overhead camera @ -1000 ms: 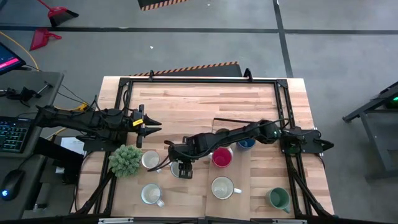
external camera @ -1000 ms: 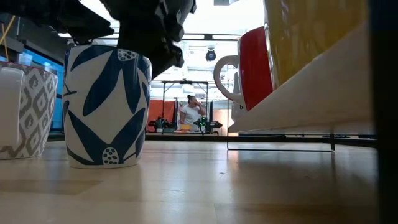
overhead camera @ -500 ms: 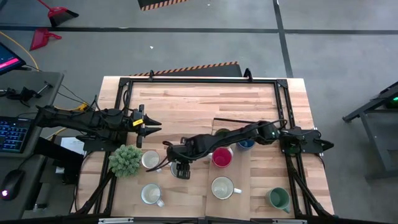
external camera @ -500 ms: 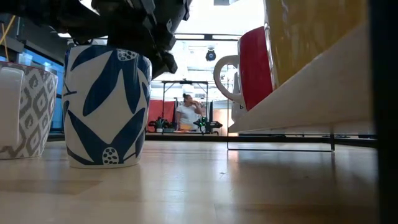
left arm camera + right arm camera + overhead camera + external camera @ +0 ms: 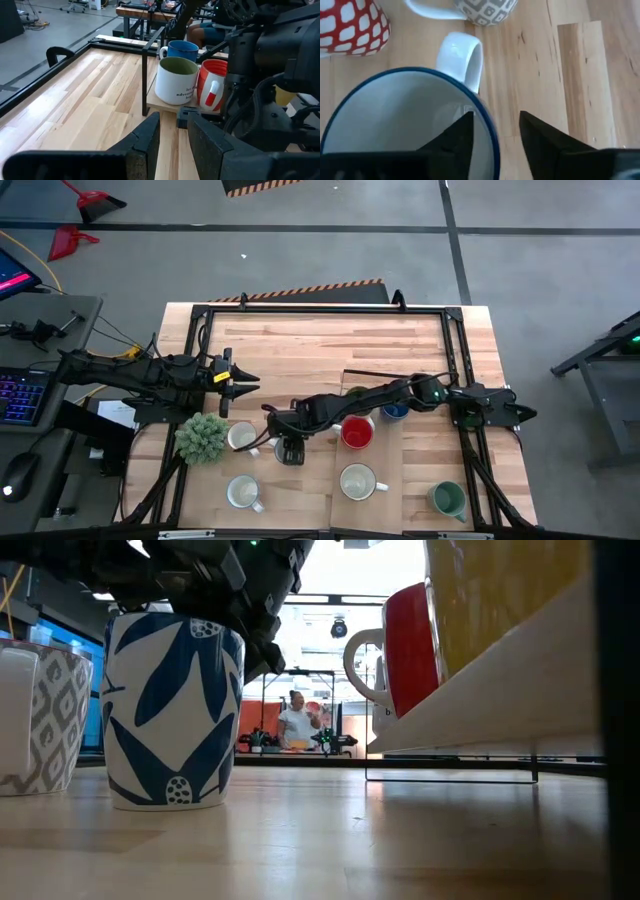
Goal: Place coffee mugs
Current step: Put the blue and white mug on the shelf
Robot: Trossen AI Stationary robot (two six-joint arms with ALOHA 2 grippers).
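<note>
Right end effector [image 5: 495, 135] straddled rim of blue-leaf mug [image 5: 172, 710] near desk [image 5: 300, 350] front edge, fingers apart, not clamped, likely for rim grasp. Left end effector [image 5: 243, 383] parked at left edge, part-open, empty.

a robotics lab or workshop: concrete floor [image 5: 300, 250] with hazard tape [image 5: 310, 288], keyboard [image 5: 22, 396] beside wooden bench [image 5: 320, 340].

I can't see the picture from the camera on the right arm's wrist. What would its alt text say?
The right gripper hangs over a white mug with a blue rim, one dark finger inside the rim, the other outside near the mug's handle. Beyond stand a red-and-white patterned mug and a grey-patterned mug on the wooden table.
</note>
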